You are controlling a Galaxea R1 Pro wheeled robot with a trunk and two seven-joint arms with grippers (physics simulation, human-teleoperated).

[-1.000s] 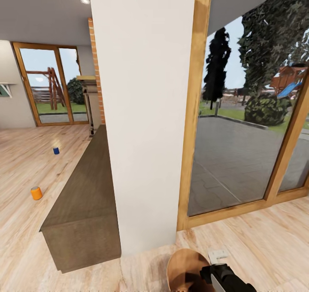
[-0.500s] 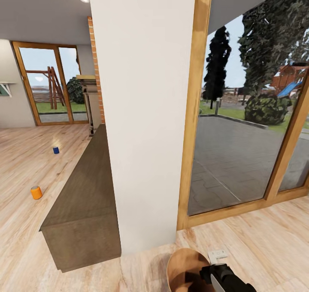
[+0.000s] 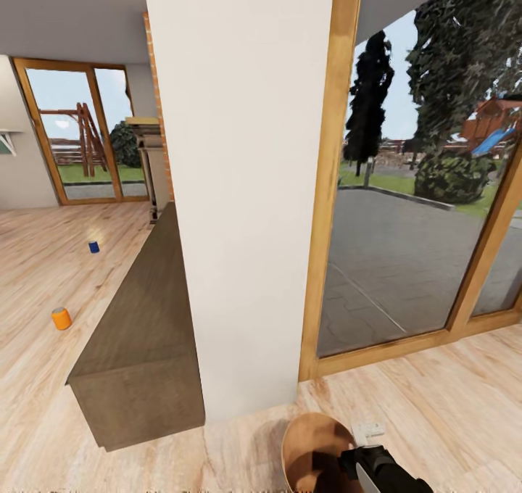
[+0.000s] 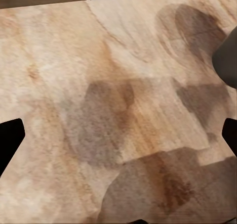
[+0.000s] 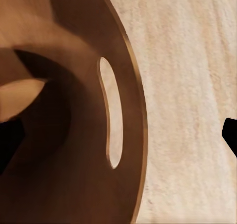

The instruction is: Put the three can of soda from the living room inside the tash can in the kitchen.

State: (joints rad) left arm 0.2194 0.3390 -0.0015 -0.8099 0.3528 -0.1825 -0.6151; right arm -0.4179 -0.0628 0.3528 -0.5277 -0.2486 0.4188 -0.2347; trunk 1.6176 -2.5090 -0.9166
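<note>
Two soda cans stand on the wooden floor at the left of the head view: a bright orange can [image 3: 61,318] nearer and a dark blue can [image 3: 93,246] farther back. The third can is out of view. A round wooden trash can [image 3: 313,446] sits at the bottom edge, with my right arm [image 3: 378,471] beside it. In the right wrist view my right gripper [image 5: 118,135] is open over the bin's rim [image 5: 133,85], near its handle slot [image 5: 111,115]. My left gripper [image 4: 118,140] hangs open above bare floor, holding nothing.
A white pillar [image 3: 239,188] stands straight ahead, with a low brown cabinet [image 3: 141,333] along its left side. A large wood-framed window [image 3: 406,210] is at the right. Open floor stretches left toward a far glass door [image 3: 72,138]. A small white item [image 3: 368,430] lies by the bin.
The whole head view has shifted slightly, so the camera moved. The cans, the bin and my arm stay where they were.
</note>
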